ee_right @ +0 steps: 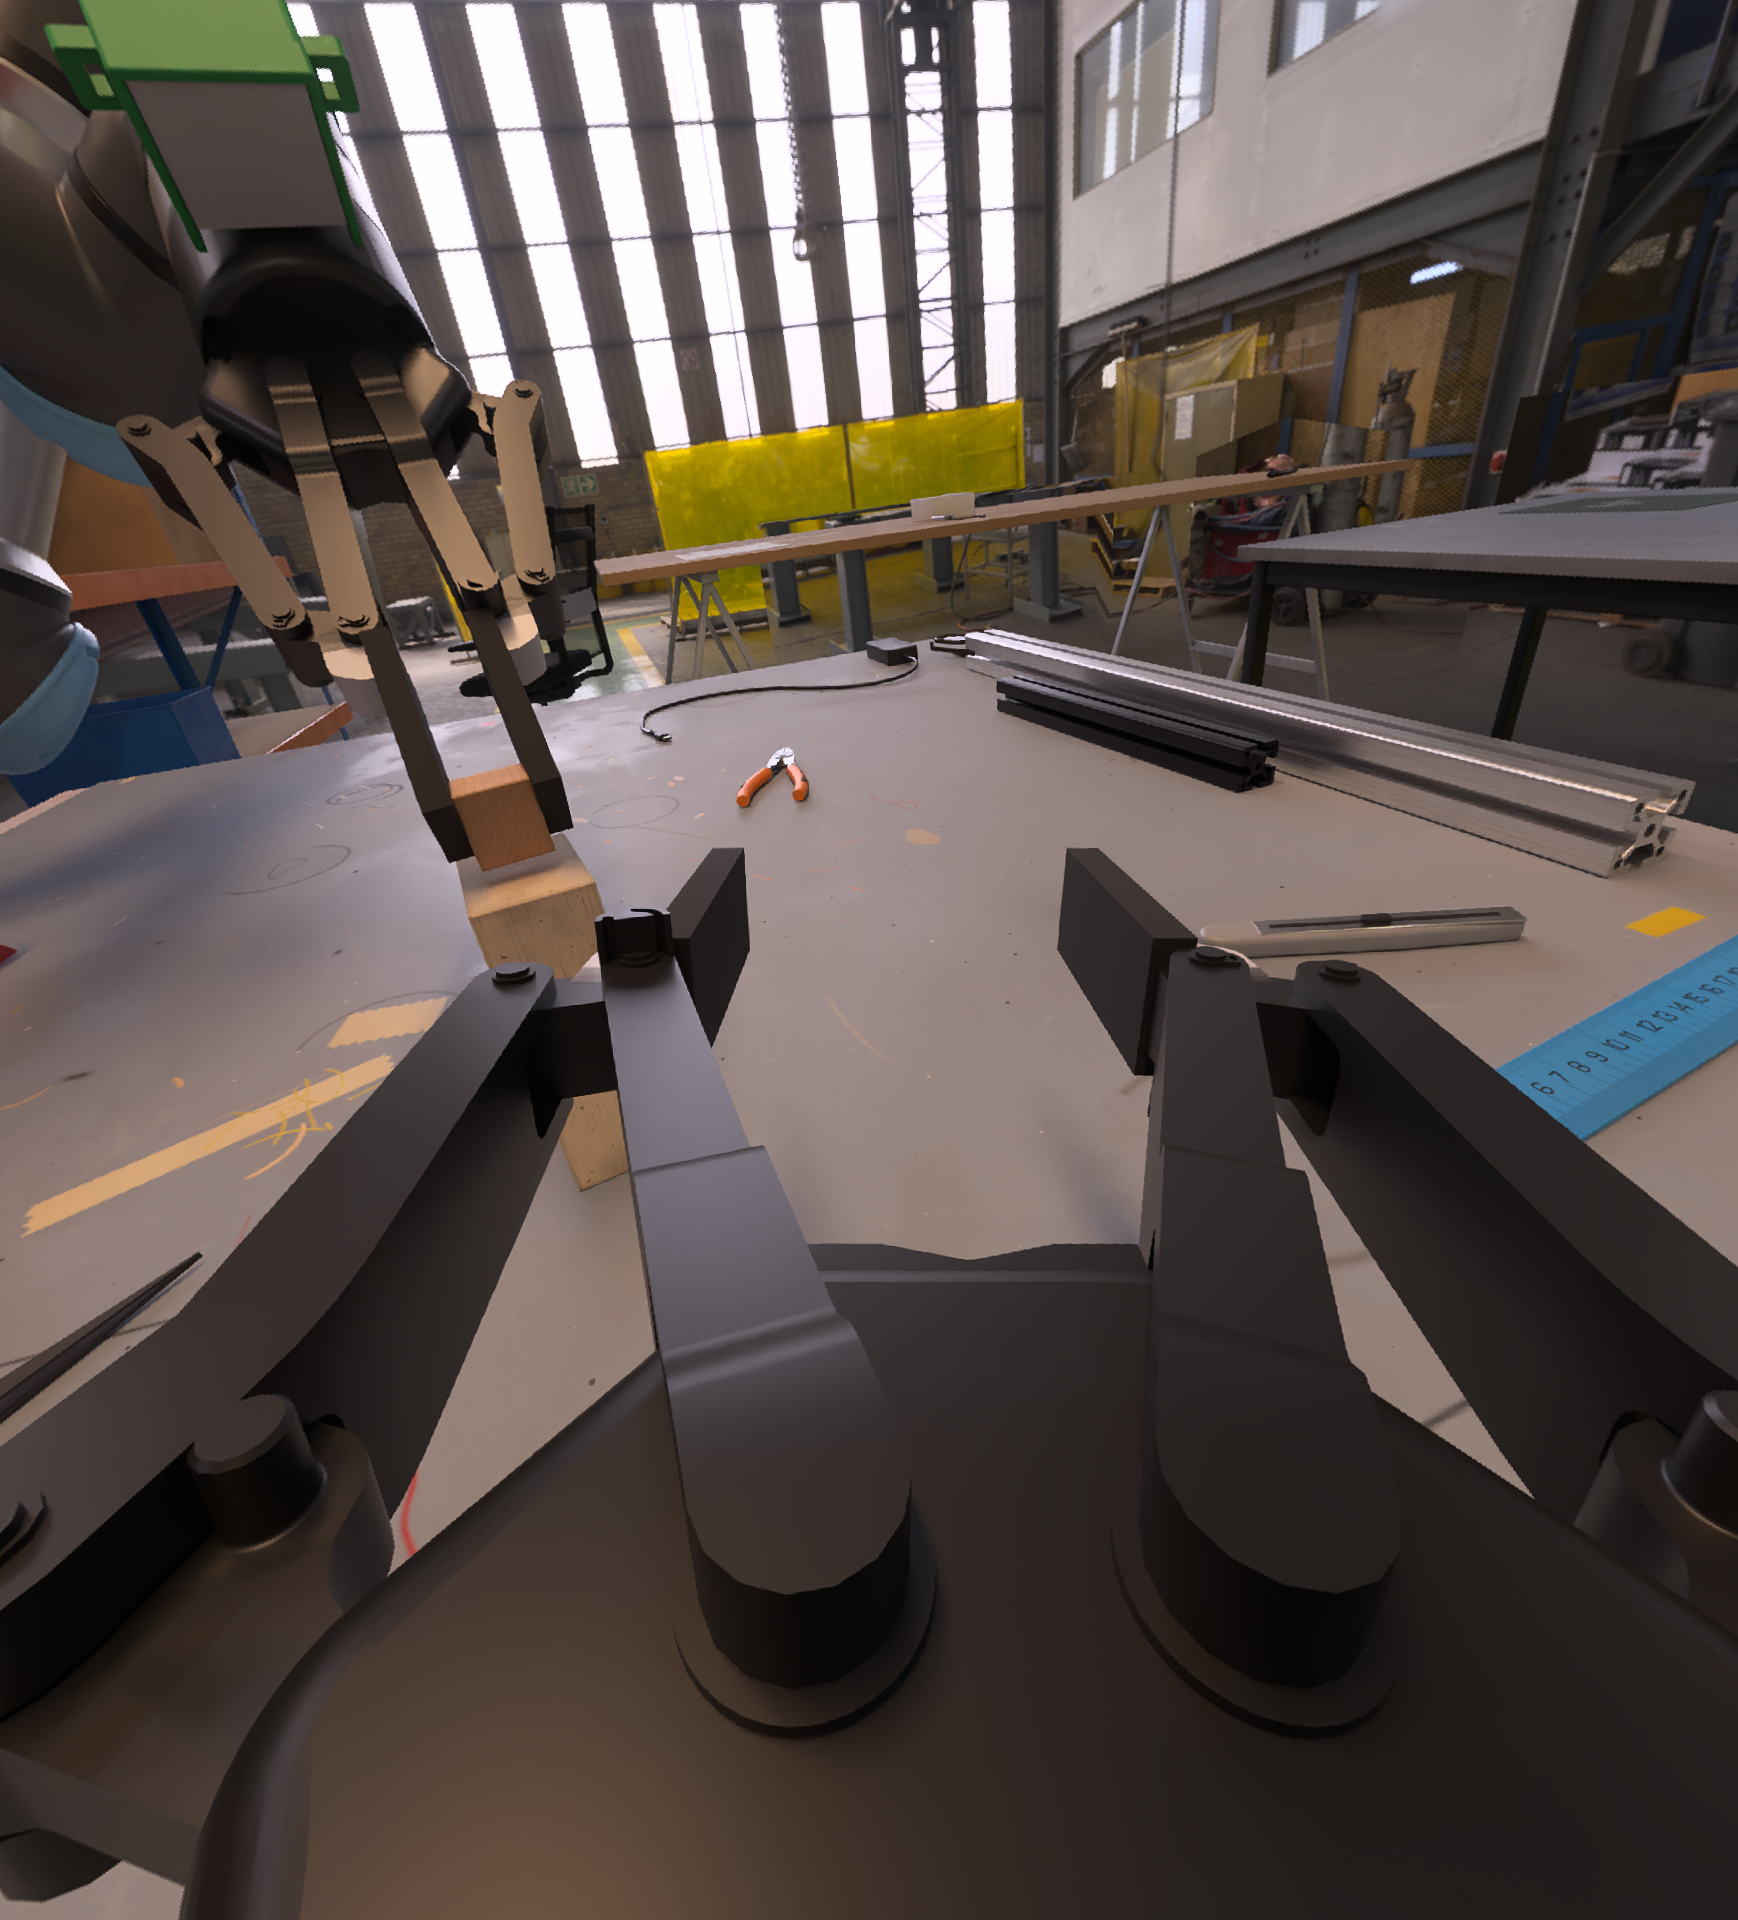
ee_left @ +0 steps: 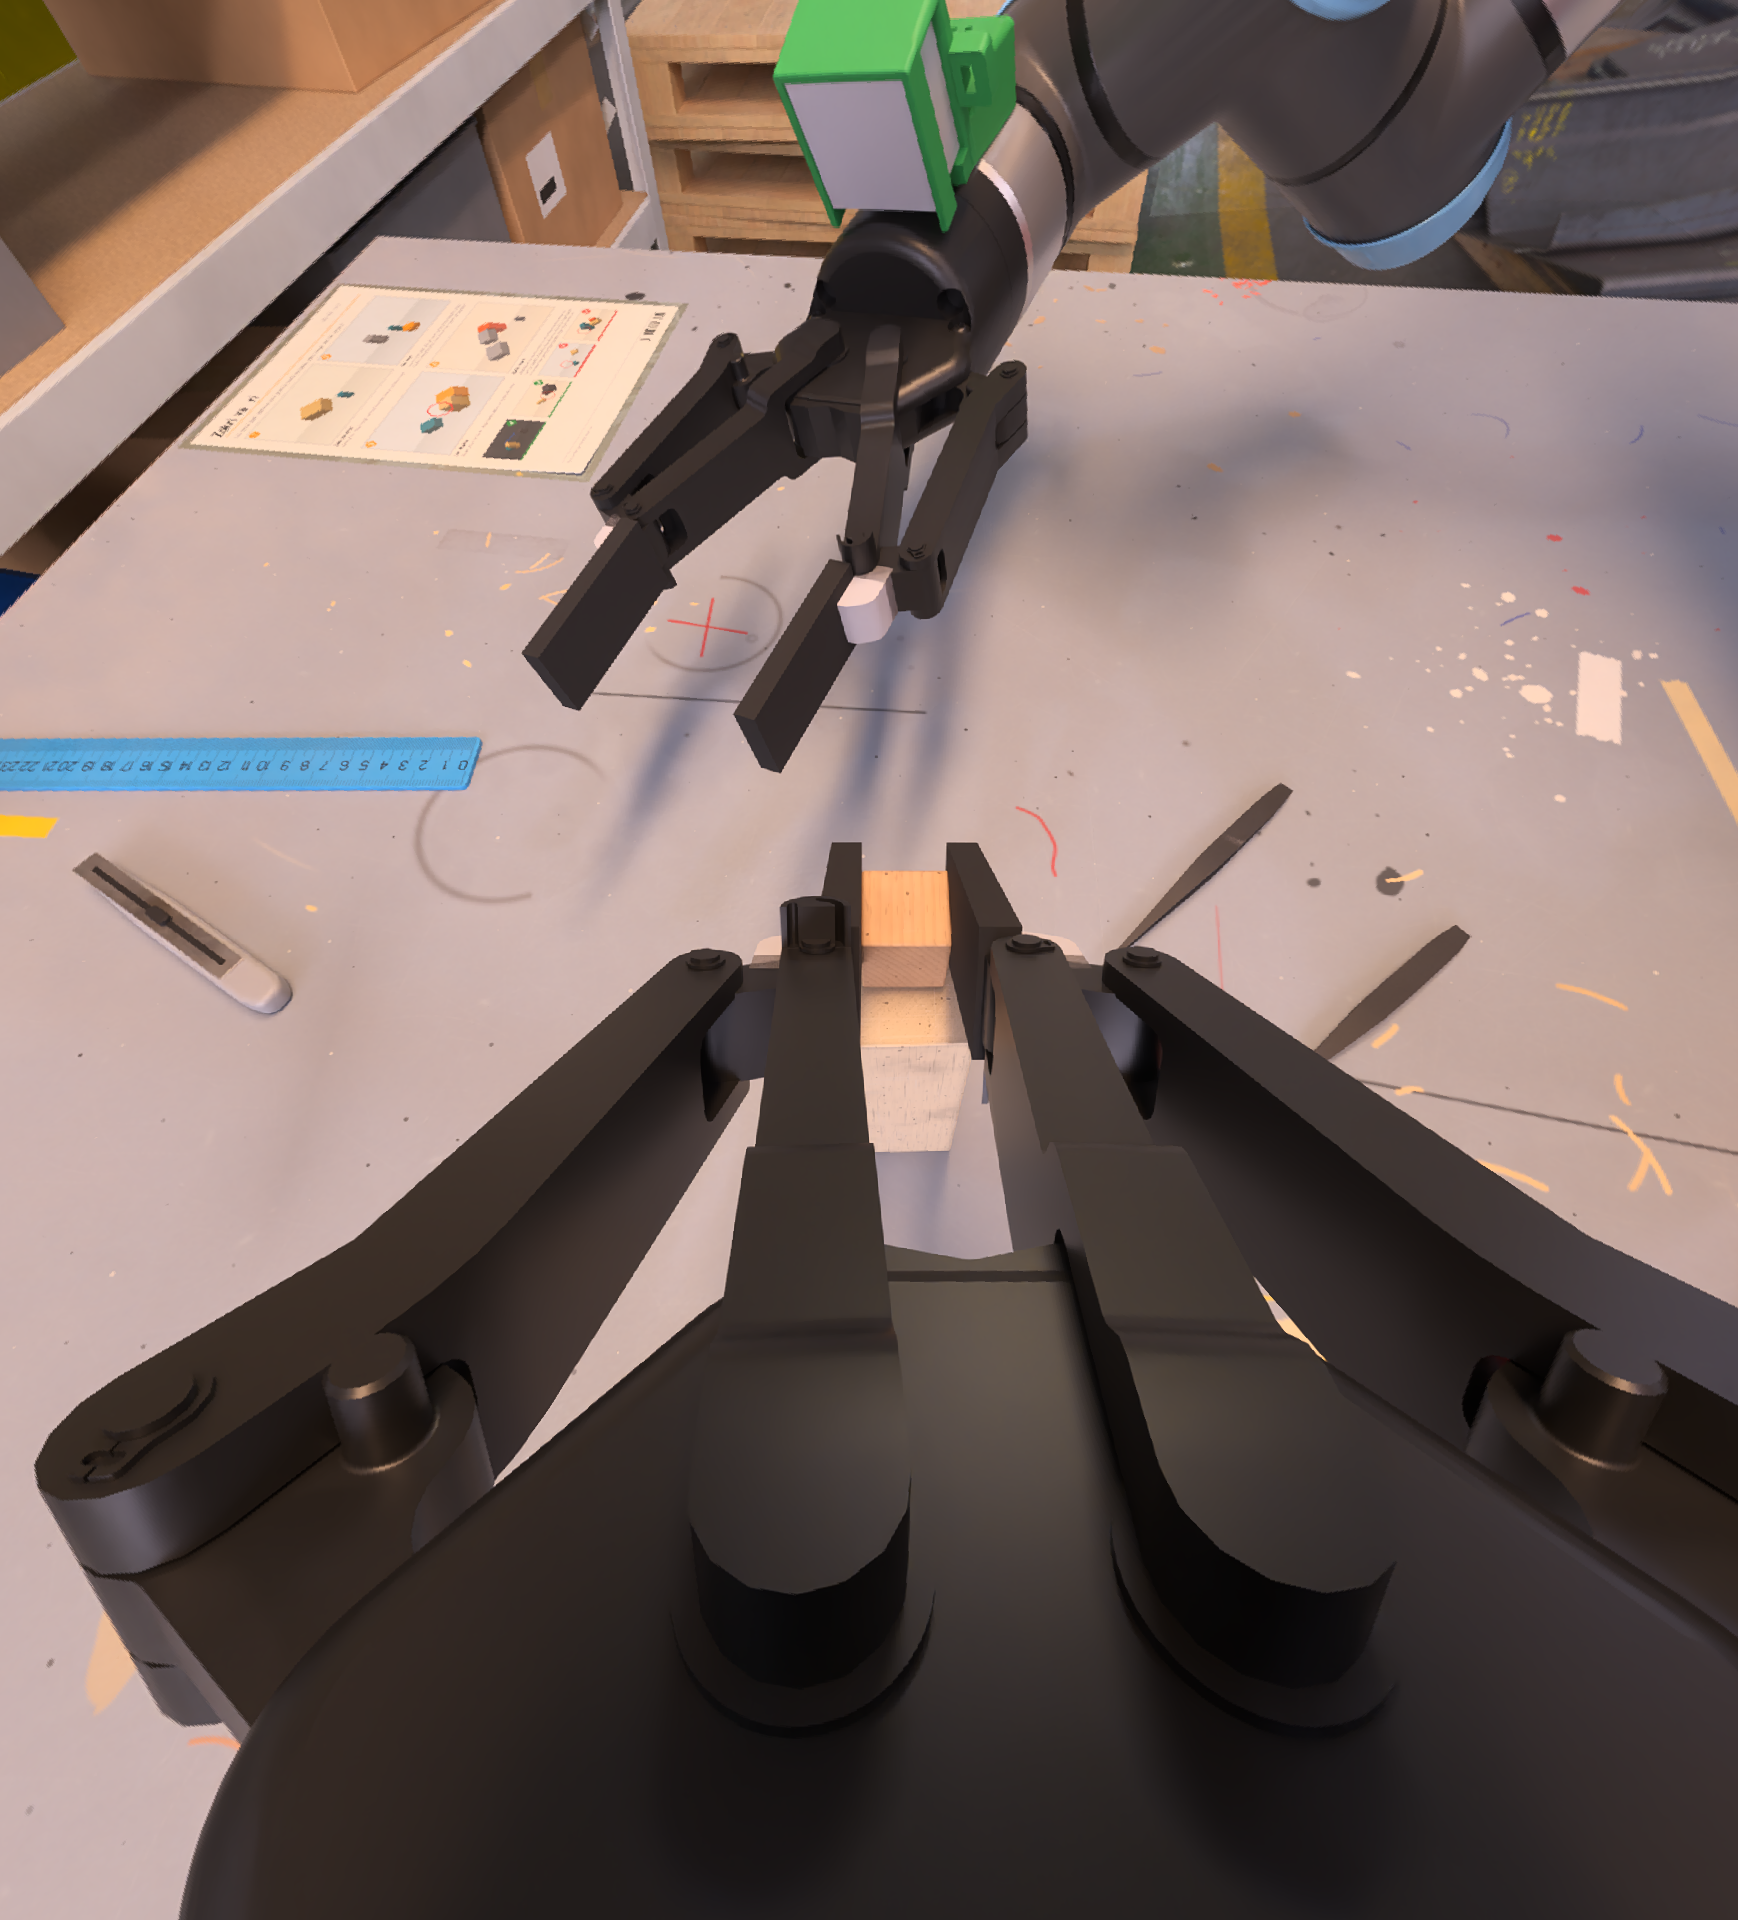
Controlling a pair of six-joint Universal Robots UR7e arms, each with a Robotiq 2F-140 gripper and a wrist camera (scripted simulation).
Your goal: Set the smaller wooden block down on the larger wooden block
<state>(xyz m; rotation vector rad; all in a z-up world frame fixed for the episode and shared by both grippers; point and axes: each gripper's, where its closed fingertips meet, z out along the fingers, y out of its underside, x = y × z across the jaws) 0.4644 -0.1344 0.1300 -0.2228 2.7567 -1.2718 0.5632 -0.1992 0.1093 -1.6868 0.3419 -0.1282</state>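
Observation:
My left gripper is shut on the smaller wooden block, an orange-tan cube held between its two black fingers. The larger, paler wooden block stands on the grey table directly beneath it. In the right wrist view the small block sits at the top face of the larger block, still gripped by the left gripper; I cannot tell whether they touch. My right gripper is open and empty, just right of the blocks. It also shows in the left wrist view, hovering beyond the blocks.
A blue ruler, a grey utility knife and a printed sheet lie on the left. Two black files lie on the right. Orange pliers, a cable and aluminium rails lie farther off.

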